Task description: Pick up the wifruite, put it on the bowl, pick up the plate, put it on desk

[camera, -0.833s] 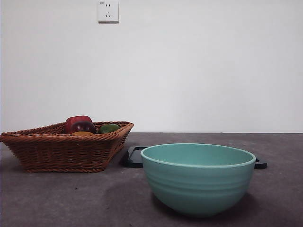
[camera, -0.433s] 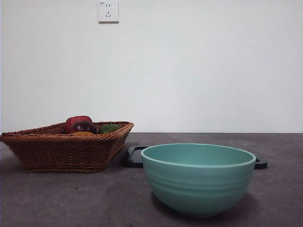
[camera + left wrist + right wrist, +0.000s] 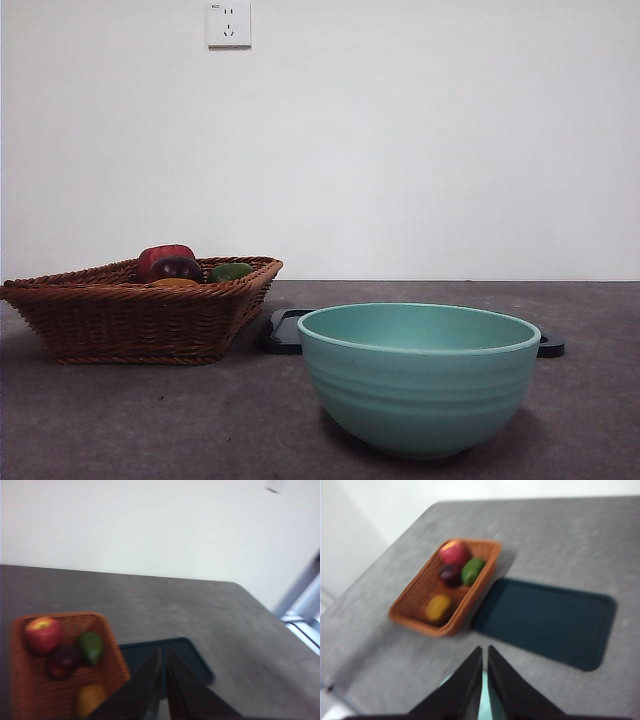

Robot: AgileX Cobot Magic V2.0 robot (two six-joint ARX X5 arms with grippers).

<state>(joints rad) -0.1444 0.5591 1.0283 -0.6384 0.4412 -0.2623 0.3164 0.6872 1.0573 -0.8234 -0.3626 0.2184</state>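
A bare lab-like room: plain white wall (image 3: 400, 150), wall socket (image 3: 228, 23), grey-brown desk (image 3: 200, 420).

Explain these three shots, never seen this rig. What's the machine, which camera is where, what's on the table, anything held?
It is a two-armed robot at a desk. One picture comes from a low camera looking level across the desk; the other two come from cameras on each wrist, looking down past that arm's own black fingers.

The left gripper and right gripper both hang above the desk, fingers nearly together, holding nothing.

On the desk: a teal bowl, a dark flat tray behind it, and a wicker basket beside the tray. The basket holds the brownish-orange wifruite, a red fruit, a dark purple fruit and a green fruit.
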